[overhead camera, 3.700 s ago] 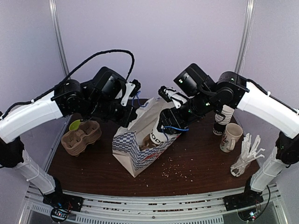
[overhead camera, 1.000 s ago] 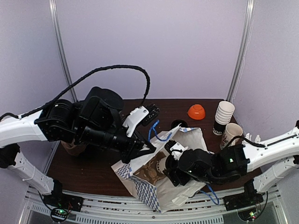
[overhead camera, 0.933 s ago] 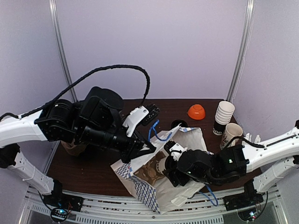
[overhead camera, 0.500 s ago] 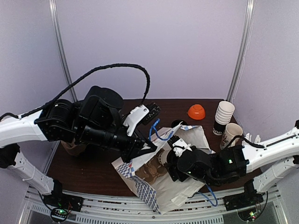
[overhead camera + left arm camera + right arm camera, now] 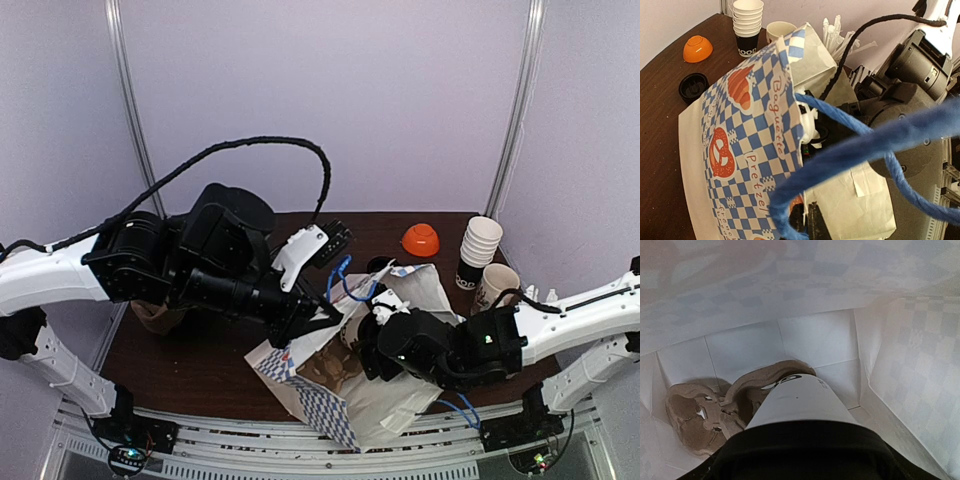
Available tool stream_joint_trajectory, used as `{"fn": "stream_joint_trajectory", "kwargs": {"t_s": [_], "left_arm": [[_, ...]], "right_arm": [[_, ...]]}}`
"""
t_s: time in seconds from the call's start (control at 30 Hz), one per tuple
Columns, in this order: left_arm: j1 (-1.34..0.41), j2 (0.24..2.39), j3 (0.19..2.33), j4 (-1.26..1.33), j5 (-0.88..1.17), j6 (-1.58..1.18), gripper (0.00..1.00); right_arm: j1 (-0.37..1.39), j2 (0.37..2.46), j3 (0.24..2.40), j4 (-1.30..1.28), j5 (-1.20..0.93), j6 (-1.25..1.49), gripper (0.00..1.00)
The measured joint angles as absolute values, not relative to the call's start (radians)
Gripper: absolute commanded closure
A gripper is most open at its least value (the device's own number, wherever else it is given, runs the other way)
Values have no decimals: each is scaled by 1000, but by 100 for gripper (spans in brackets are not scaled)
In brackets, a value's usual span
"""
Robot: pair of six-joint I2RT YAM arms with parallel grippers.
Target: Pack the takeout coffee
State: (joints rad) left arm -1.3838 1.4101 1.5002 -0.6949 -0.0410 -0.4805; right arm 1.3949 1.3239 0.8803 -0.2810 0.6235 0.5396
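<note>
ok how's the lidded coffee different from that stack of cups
The takeout coffee wears a black lid; the stack of cups is lidless. The coffee is one cup, the stack several nested. The coffee is inside the paper bag; the stack stands upright on the table. Both are white paper with black print low down.

The top external camera sits high behind the arm bases (image 5: pixel 135 432), looking down over the whole bench (image 5: pixel 190 372) toward the back wall (image 5: pixel 330 100). The left wrist camera hangs close above the paper bag (image 5: pixel 747 145), facing its mouth and the stack of cups (image 5: pixel 747 22) beyond. The right wrist camera is inside that bag, very near, looking along the takeout coffee (image 5: pixel 800 407) to its floor. All three share the bag.
</note>
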Motion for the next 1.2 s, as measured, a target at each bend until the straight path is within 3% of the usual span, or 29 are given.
{"fn": "stream_joint_trajectory", "kwargs": {"t_s": [0.9,1.2], "left_arm": [[-1384,1422,1499,-692,-68,-486,100],[-1359,1239,1270,-501,-158,-599,100]], "right_arm": [[1254,1407,884,-136,322,550,23],[1212,1488,1036,-231,237,528,23]]}}
